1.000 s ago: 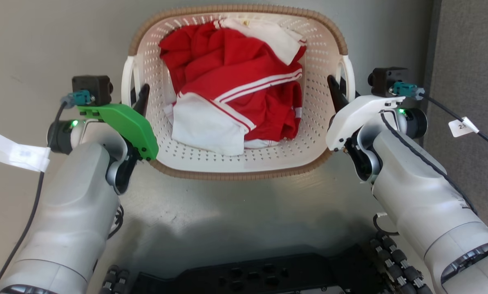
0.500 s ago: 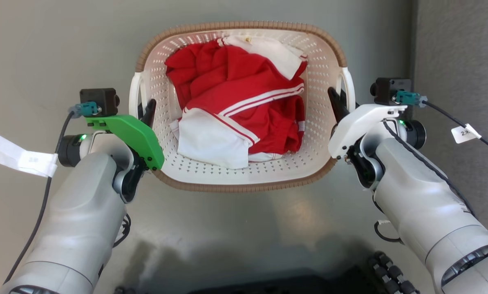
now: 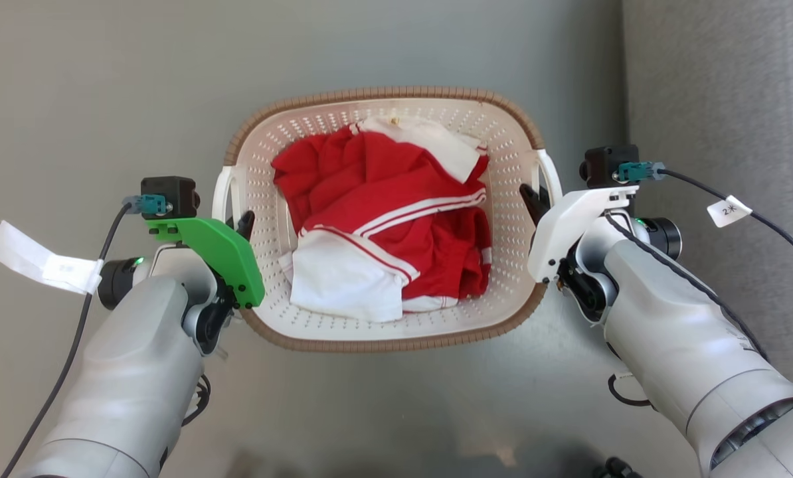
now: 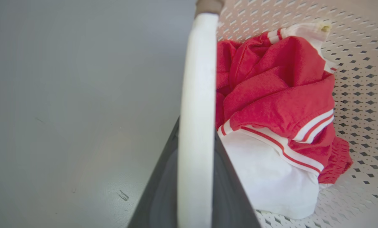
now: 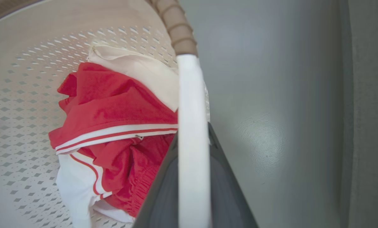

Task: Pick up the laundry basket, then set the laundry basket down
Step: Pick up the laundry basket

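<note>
Left hand [image 3: 242, 222] and right hand [image 3: 532, 198] each pinch a white side handle of the laundry basket [image 3: 383, 93], which seems to hang between them above the grey floor [image 3: 104, 99]. Your head view has pulled back since a second ago, grips unchanged. That reads as the lift under way, set-down still to come.

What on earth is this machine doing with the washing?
A two-armed robot is handling a laundry basket holding red and white clothes. Its left gripper is clamped on one white side handle and its right gripper on the other handle. Whether the basket is off the grey floor cannot be told.
</note>
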